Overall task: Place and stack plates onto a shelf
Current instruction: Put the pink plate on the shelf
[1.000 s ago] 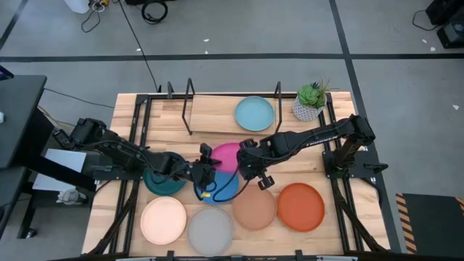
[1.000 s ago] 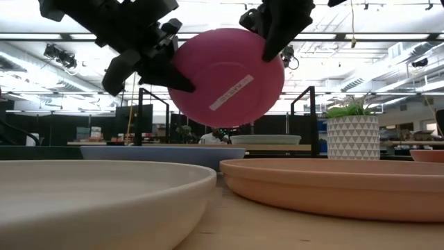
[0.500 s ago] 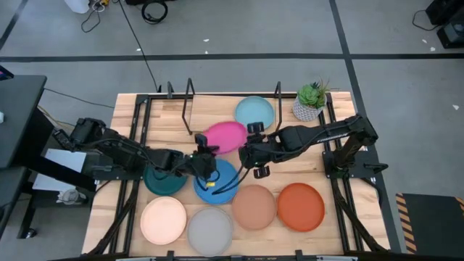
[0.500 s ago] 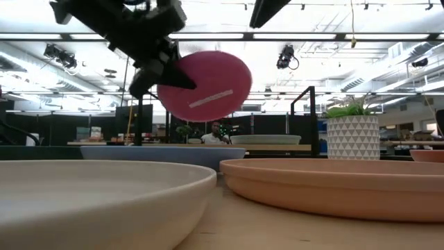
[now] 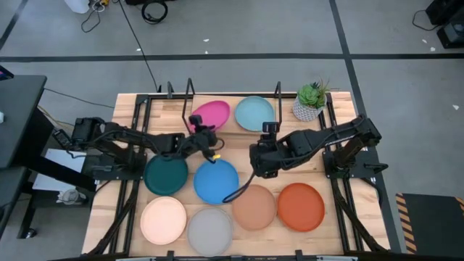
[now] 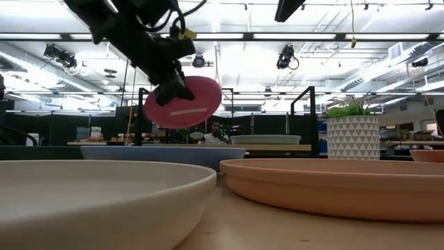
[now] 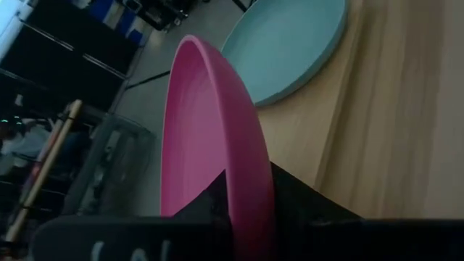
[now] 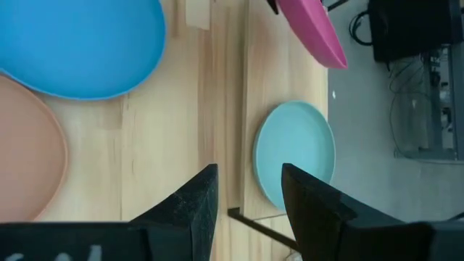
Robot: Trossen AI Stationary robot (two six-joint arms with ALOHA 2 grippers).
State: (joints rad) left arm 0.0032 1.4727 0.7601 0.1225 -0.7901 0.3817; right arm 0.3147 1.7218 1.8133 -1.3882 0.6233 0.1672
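Observation:
The magenta plate (image 5: 212, 112) hangs tilted in my left gripper (image 5: 199, 125) above the left part of the shelf (image 5: 190, 98); the low view shows the magenta plate (image 6: 186, 103) clear of everything. The light blue plate (image 5: 254, 114) lies flat on the shelf's wooden board. My right gripper (image 5: 255, 158) is open and empty, right of the blue plate (image 5: 216, 180). The dark teal (image 5: 165, 175), cream (image 5: 164, 220), grey (image 5: 210, 230), peach (image 5: 254, 206) and orange-red (image 5: 300, 206) plates lie flat on the table. My left gripper (image 7: 246, 199) pinches the magenta plate's rim (image 7: 243, 177) between its two fingers (image 7: 206, 214), one on each face. The fingers come at it from the table's near-left side. The plate is lifted clear and tilted, its free edge toward the far side above the shelf's board.
A small potted green plant (image 5: 310, 101) in a white pot stands at the shelf's right end. Black uprights (image 5: 279, 94) rise on either side of the light blue plate. Bare wood shows between the blue plate and the shelf.
My right gripper has come off the magenta plate and drawn back toward the table's right. My left gripper has carried the plate from above the blue plate toward the far edge, over the shelf. The plate has tipped from nearly upright to a flatter tilt.

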